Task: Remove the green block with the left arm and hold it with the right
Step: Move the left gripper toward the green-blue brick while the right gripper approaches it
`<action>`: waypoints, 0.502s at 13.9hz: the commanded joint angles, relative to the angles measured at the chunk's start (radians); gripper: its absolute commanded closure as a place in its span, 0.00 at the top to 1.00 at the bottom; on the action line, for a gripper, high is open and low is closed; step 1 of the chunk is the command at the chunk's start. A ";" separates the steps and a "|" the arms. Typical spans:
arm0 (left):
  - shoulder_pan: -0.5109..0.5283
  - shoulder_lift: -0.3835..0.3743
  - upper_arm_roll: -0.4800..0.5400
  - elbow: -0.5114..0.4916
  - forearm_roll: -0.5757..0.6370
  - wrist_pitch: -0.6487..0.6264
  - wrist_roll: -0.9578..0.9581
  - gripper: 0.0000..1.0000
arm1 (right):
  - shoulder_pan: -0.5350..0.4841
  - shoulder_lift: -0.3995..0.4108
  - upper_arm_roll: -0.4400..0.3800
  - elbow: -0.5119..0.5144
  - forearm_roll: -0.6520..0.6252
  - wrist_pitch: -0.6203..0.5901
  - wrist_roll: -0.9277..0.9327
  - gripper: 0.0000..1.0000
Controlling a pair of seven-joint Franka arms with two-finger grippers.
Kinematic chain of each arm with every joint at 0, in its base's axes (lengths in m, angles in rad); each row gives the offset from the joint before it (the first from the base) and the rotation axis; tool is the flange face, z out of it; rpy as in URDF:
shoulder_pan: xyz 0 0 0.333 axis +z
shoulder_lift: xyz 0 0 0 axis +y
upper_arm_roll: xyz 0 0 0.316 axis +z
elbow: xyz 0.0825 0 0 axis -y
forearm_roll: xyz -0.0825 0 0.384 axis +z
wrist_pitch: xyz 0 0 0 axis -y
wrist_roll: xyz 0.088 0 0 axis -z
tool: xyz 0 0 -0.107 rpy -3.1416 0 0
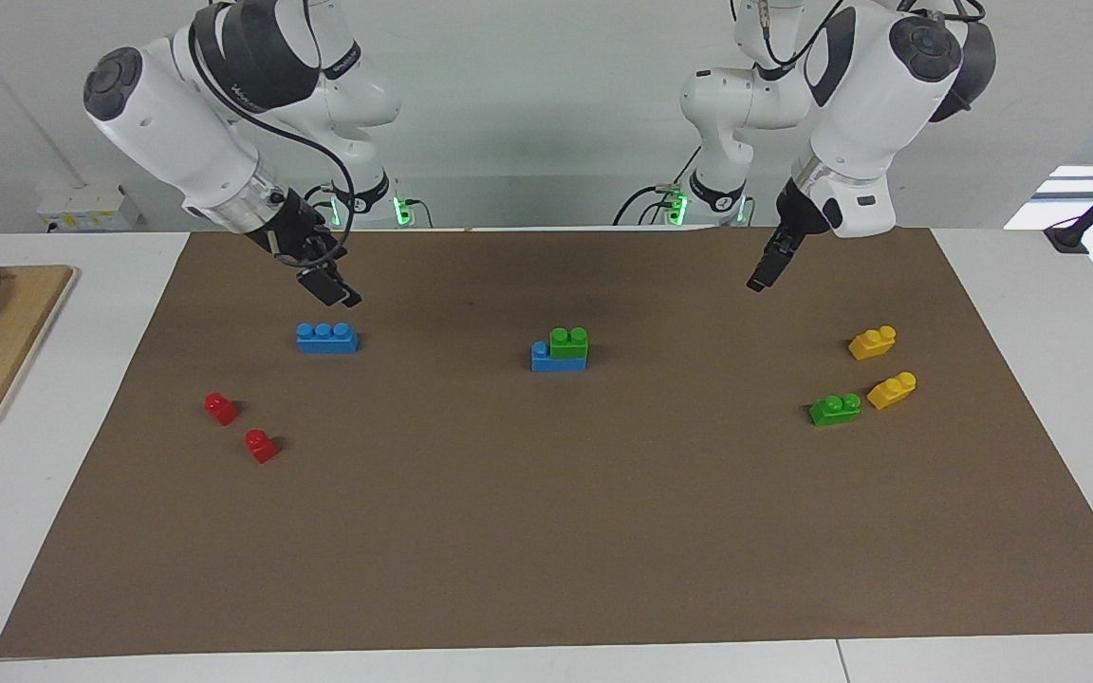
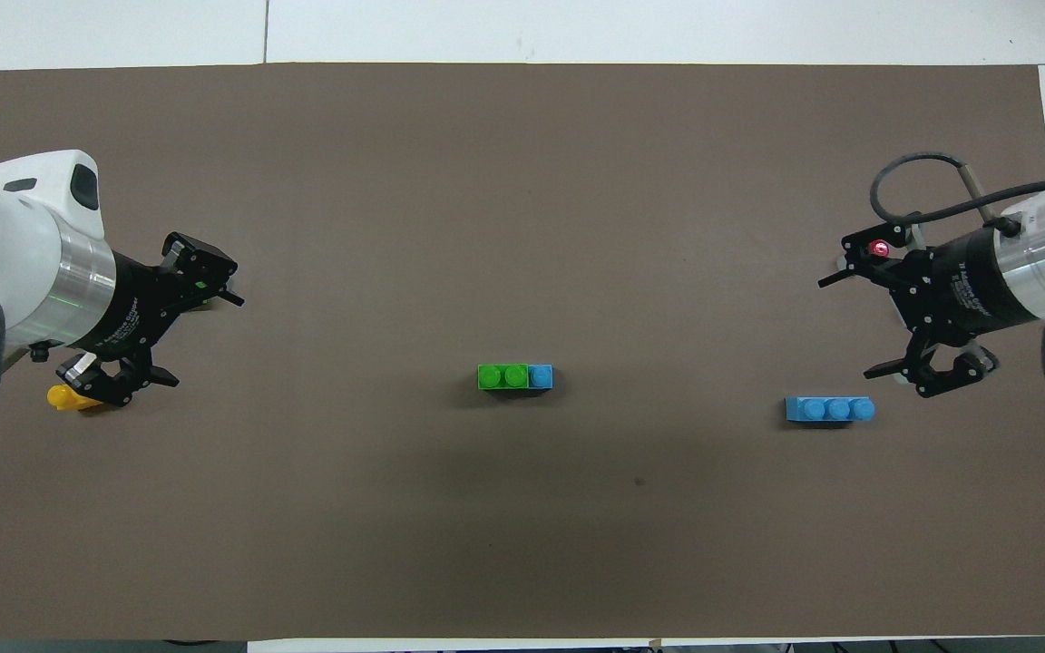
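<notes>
Overhead view: we see the left claw (image 2: 200,336) at nine o'clock and the right claw (image 2: 852,328) at three, both spread wide, empty; green block (image 2: 502,376) untouched on its blue brick (image 2: 541,376).

White arms, black cabled pincers
</notes>
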 commanded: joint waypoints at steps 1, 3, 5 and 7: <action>-0.032 -0.041 0.005 -0.035 -0.009 -0.007 -0.220 1.00 | 0.064 0.041 0.004 -0.028 0.021 0.098 0.132 0.98; -0.096 -0.036 -0.007 -0.014 -0.009 -0.015 -0.271 1.00 | 0.078 0.076 0.004 -0.026 0.057 0.119 0.140 0.98; -0.124 -0.030 -0.014 -0.009 -0.010 0.010 -0.384 1.00 | 0.081 0.101 0.004 -0.029 0.106 0.161 0.193 0.99; -0.123 -0.040 -0.015 -0.060 -0.012 0.115 -0.458 1.00 | 0.098 0.113 0.004 -0.048 0.108 0.206 0.267 0.99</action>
